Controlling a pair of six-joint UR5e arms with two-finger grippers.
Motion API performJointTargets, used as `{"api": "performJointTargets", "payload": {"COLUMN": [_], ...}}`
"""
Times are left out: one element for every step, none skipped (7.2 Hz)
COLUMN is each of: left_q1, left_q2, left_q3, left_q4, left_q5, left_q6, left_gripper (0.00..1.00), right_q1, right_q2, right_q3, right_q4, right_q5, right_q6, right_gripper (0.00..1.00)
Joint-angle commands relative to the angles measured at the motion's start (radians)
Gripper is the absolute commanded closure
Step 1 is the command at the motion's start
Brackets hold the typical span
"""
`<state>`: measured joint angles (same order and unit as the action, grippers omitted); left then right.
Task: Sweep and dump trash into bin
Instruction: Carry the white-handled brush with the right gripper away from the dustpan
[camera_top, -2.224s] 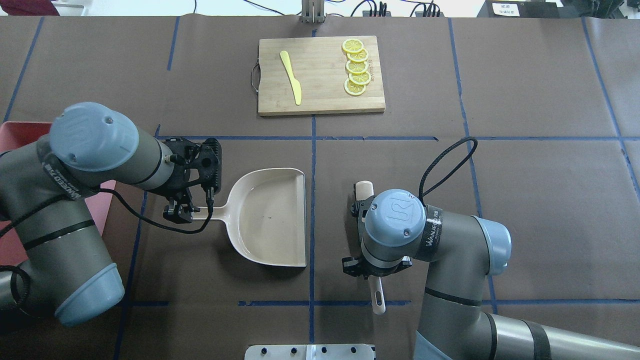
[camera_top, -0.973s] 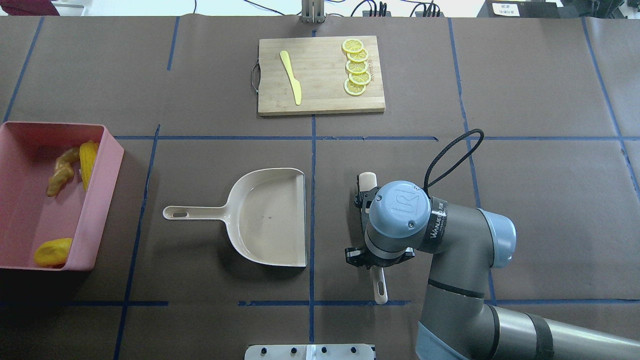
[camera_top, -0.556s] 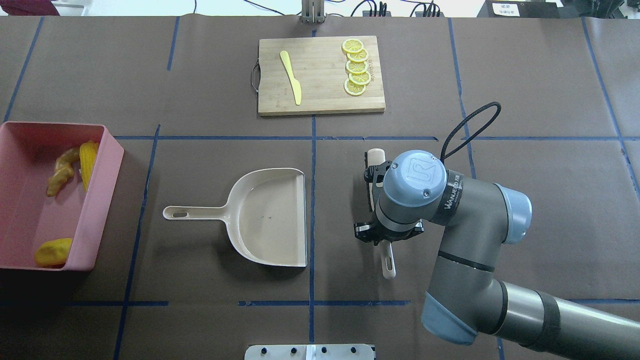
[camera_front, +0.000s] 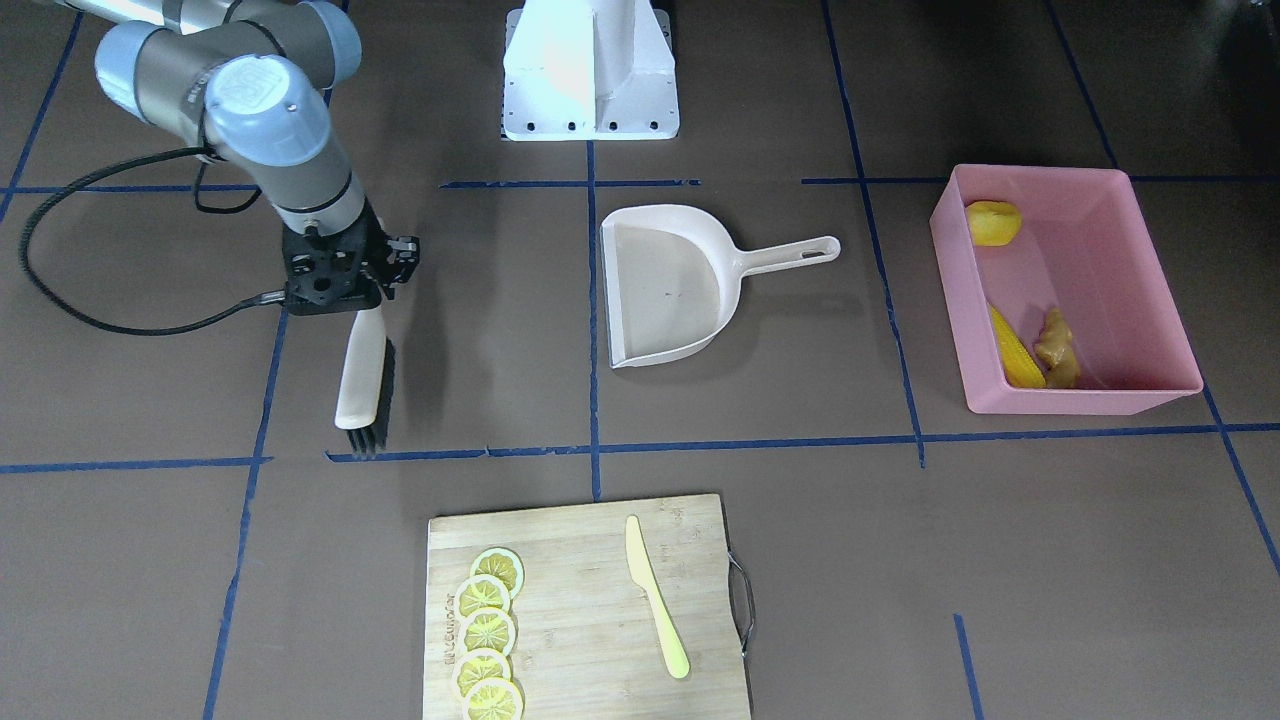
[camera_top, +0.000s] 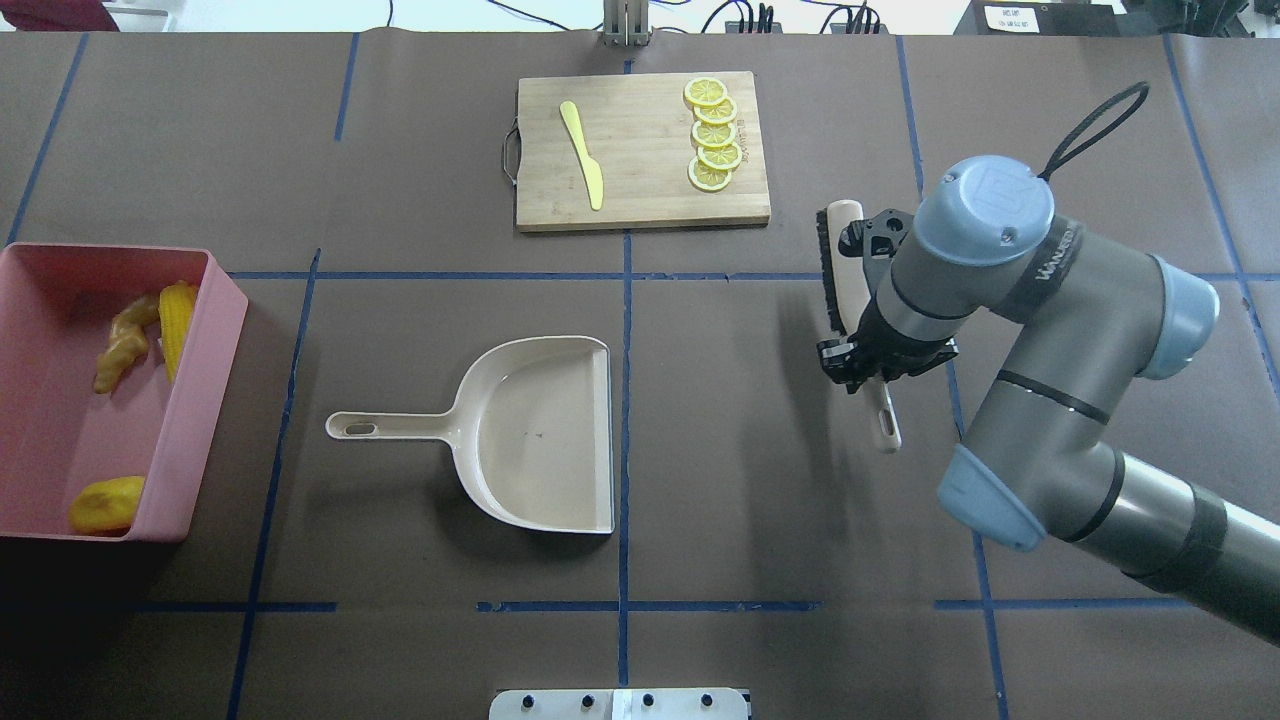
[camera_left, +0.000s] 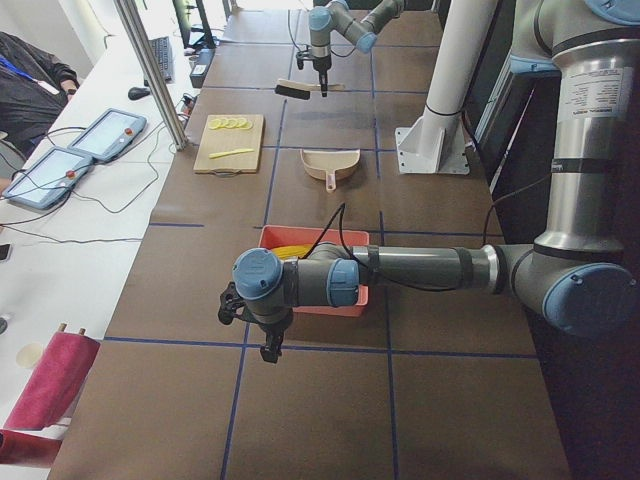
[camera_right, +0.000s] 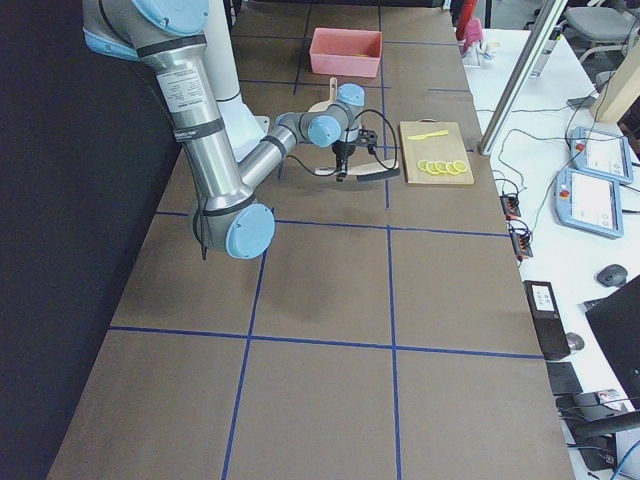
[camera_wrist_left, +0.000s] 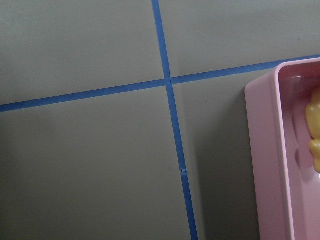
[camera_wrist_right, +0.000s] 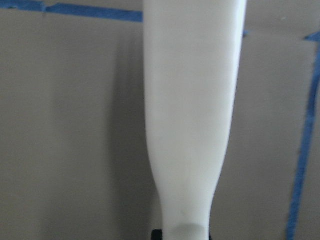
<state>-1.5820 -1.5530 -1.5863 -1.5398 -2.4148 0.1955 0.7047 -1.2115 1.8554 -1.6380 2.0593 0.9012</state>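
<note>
The pink bin (camera_top: 215, 330) (camera_front: 1080, 400) stands at the table's left end and holds the trash: a corn cob (camera_top: 177, 310), a tan ginger root (camera_top: 120, 345) and a rounded yellow lump (camera_top: 105, 503). The beige dustpan (camera_top: 540, 430) (camera_front: 665, 290) lies empty mid-table. My right gripper (camera_top: 868, 358) (camera_front: 340, 295) is shut on a white brush (camera_top: 838, 260) (camera_front: 362, 370), held just above the table right of the cutting board. My left gripper (camera_left: 267, 345) shows only in the exterior left view, beyond the bin's outer side, and it is open and empty.
A wooden cutting board (camera_top: 640, 190) at the far middle carries a pale yellow knife (camera_top: 582, 155) and several lemon slices (camera_top: 712, 135). The arms' white base plate (camera_front: 590, 70) sits at the near edge. The left wrist view shows the bin's corner (camera_wrist_left: 262, 160) and blue tape lines.
My open left gripper moved away from the dustpan handle and the arm left the overhead view, uncovering the bin. My right arm carried the brush away from the dustpan, to the far right.
</note>
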Motion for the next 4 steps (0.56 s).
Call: {"api": "performJointTargets", "payload": {"left_q1": [-0.001, -0.001, -0.001, 0.0], "left_q2": [0.014, 0.024, 0.028, 0.054], "left_q3": [-0.008, -0.011, -0.027, -0.059], "left_q4": [-0.022, -0.022, -0.022, -0.022], "left_q5": [-0.001, -0.001, -0.001, -0.001], "left_q6": [0.001, 0.001, 0.001, -0.001], "left_gripper": [0.0, 0.0, 0.0, 0.0], "right_q1": [0.114, 0.162, 0.208, 0.241], "right_q2": [-0.145, -0.22, -0.282, -0.346], "right_q3": [0.053, 0.08, 0.082, 0.082], "right_q4": [0.003, 0.003, 0.003, 0.004], "right_q5": [0.01, 0.033, 0.071, 0.105], "right_q6": [-0.155, -0.194, -0.268, -0.348], "right_gripper": [0.99, 0.99, 0.99, 0.98]}}
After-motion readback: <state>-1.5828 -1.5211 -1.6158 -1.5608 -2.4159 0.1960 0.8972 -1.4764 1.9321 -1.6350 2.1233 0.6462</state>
